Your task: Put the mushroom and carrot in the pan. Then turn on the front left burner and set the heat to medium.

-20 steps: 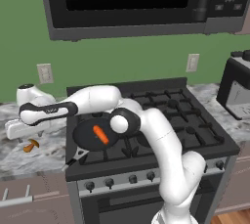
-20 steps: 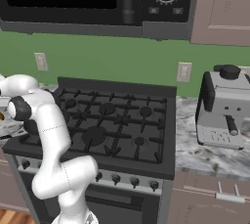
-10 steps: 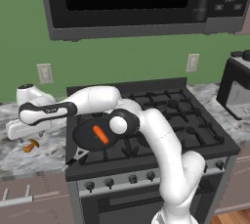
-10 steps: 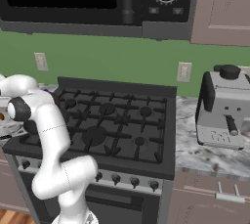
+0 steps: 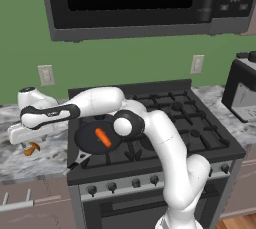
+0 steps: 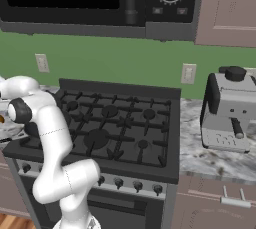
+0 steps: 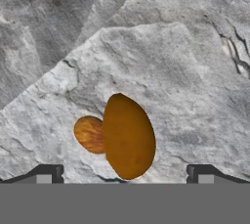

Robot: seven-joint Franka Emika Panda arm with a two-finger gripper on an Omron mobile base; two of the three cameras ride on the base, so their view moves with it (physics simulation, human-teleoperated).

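Observation:
The dark round pan (image 5: 89,141) sits on the front left burner of the stove, with the bright orange carrot (image 5: 103,137) lying inside it. Left of the stove, the small brown-orange mushroom (image 5: 31,148) lies on the grey marble counter. In the hand view the mushroom (image 7: 121,135) lies on its side, cap large, stem to the left. My gripper (image 5: 26,141) hangs right over it, open, and its two dark fingertips (image 7: 49,174) stand on either side of the mushroom without touching it.
A black microwave (image 5: 135,3) hangs above the stove. A coffee machine (image 6: 227,109) stands on the counter right of the stove. The stove knobs (image 5: 125,185) line the front panel. My arm stretches left across the pan.

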